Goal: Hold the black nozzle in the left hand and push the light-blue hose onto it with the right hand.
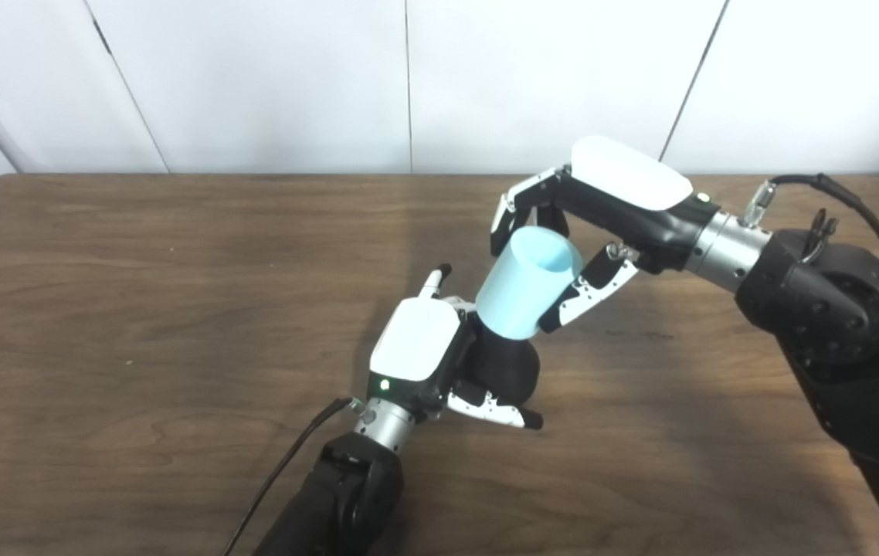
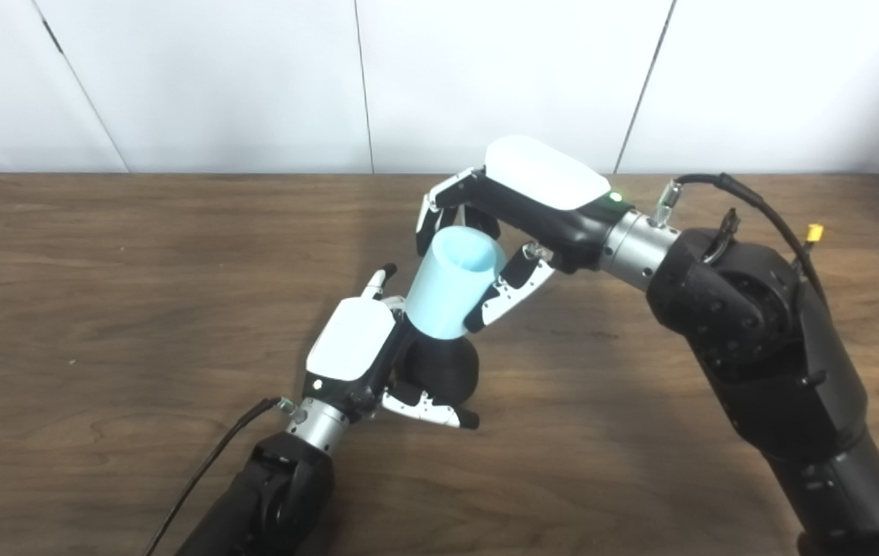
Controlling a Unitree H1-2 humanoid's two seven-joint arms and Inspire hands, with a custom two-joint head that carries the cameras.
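The black nozzle (image 1: 506, 369) is a rounded dark piece held just above the wooden table (image 1: 138, 309). My left hand (image 1: 439, 355) is shut on it, fingers behind and thumb under its front. The light-blue hose (image 1: 526, 284), a short wide tube with its open end facing up and right, sits tilted with its lower end on the nozzle's top. My right hand (image 1: 571, 232) comes in from the right and is shut on the hose, fingers over its far rim and thumb against its near side. The nozzle's top is hidden inside the hose.
White wall panels (image 1: 408, 77) stand behind the table's far edge. A black cable (image 1: 285, 471) trails from my left wrist toward the bottom. My bulky right forearm (image 1: 841, 340) hangs over the table's right side.
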